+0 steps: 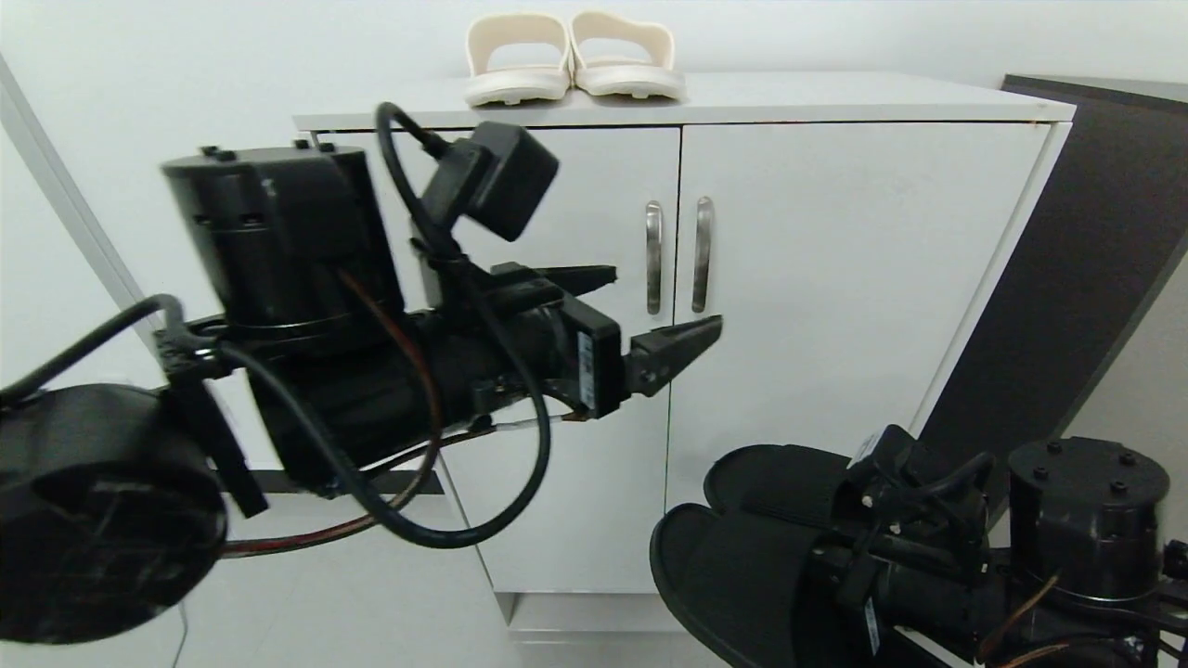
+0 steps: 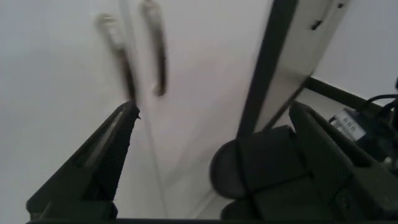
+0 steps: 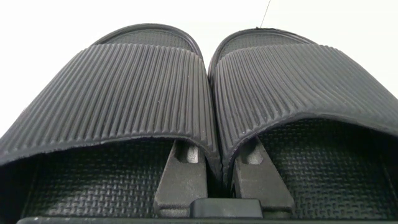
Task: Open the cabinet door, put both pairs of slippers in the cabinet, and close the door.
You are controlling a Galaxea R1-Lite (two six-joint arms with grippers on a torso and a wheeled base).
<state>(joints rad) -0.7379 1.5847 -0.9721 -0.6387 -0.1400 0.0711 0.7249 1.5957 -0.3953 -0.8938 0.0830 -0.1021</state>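
The left gripper (image 1: 668, 297) is hovering, jaws spread, just before the cabinet (image 1: 835, 278) and its closed doors, near the left handle (image 1: 654, 257) — opening is the step in hand. The right gripper (image 3: 216, 165) is pinching the black slippers (image 1: 742, 557) low before the cabinet; the cream slippers (image 1: 573, 57) are sitting on top. Next, I judge, the spread jaws are needing to straddle that handle, clamp and pull.

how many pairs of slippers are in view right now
2. A cream pair sits on top of the cabinet; a black pair is gripped in the right claw, low in front of the cabinet. The shut doors could hide more.
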